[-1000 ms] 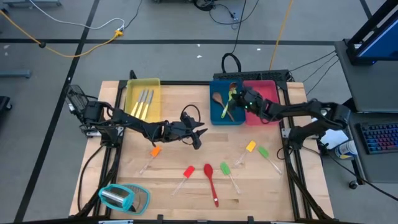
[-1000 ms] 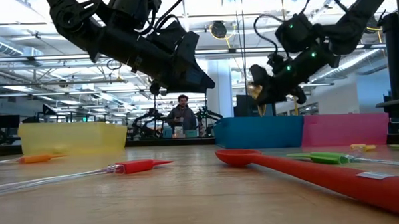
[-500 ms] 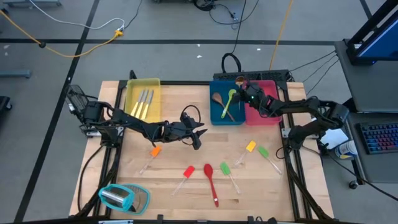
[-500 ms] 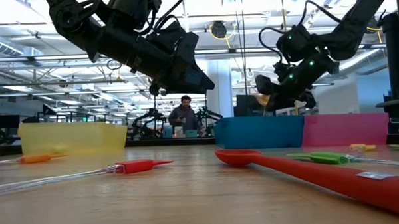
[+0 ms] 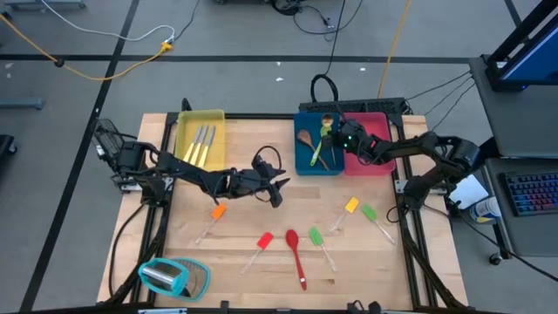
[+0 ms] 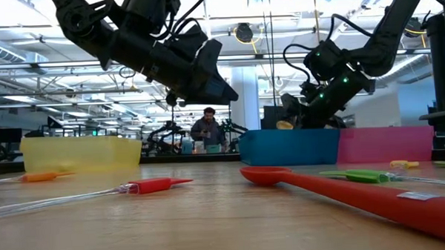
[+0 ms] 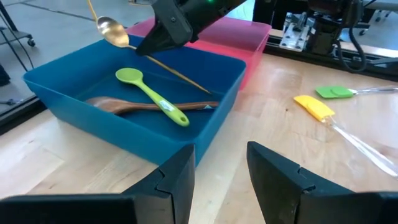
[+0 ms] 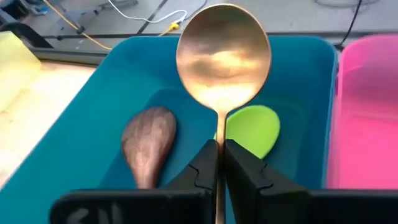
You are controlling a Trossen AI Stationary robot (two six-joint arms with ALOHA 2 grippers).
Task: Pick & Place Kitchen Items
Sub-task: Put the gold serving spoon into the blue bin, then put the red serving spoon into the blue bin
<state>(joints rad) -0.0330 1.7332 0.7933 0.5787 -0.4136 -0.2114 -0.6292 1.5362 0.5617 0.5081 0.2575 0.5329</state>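
My right gripper (image 8: pixel 219 163) is over the blue tray (image 5: pixel 302 161), shut on a gold spoon (image 8: pixel 222 56) whose bowl (image 7: pixel 112 29) sticks out past the fingertips. A green spoon (image 7: pixel 149 93) and a brown wooden spoon (image 7: pixel 124 106) lie crossed on the tray's floor below it. My left gripper (image 7: pixel 217 174) hangs open above the middle of the table (image 5: pixel 281 187), pointing toward the blue tray, with nothing between its fingers. My right gripper pinches the gold spoon's thin handle (image 8: pixel 218 138) between its two fingers, close behind the bowl. It comes from the table's right side, slanting down. The spoon is lifted clear above the blue tray, bowl uppermost, with its handle (image 7: pixel 186 79) slanting down behind the fingers.
A pink tray (image 5: pixel 373 148) adjoins the blue one and a yellow tray (image 5: pixel 187 122) with silver cutlery (image 5: pixel 201 144) stands far left. Orange (image 5: pixel 216 212), red (image 5: pixel 263 242), green (image 5: pixel 316 237) and yellow (image 5: pixel 350 206) spatulas and a red spoon (image 5: pixel 294 246) lie on the table. A teal-and-clear object (image 5: pixel 174 277) sits at the near left.
My right gripper has come down toward the blue tray with the gold spoon, which stays in the hold; the bowl now hangs just above the tray's rim.
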